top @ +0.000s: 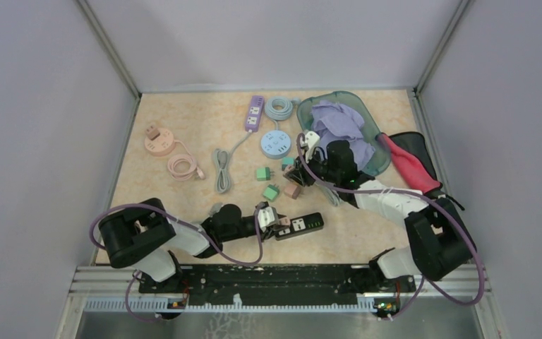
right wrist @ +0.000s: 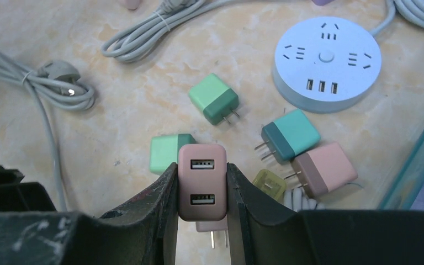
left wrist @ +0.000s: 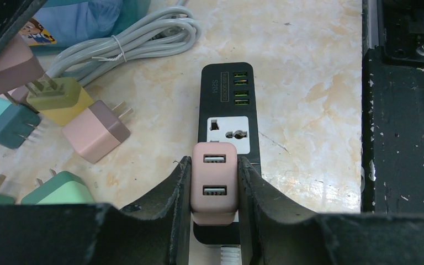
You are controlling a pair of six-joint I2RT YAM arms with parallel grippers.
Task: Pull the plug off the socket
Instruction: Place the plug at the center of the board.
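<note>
Clamped around pink plug (left wrist: pixel 214 185): left gripper (left wrist: pixel 214 165), one finger flat on each side. Plug upright on black socket strip (left wrist: pixel 229 99), at the end nearest the gripper. Left arm stretched low over marbled tabletop (left wrist: pixel 309 83). Right arm bent, right gripper (right wrist: pixel 201 168) narrowed on second pink plug (right wrist: pixel 201 193), loose adapters (right wrist: pixel 214 98) scattered ahead of it. Grey walls (top: pixel 268 42) on three sides. Prongs of first plug hidden; strip's cord end cut off.

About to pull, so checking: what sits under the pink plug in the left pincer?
The black power strip lies under the pink plug. The plug's prongs and their socket are covered.
</note>
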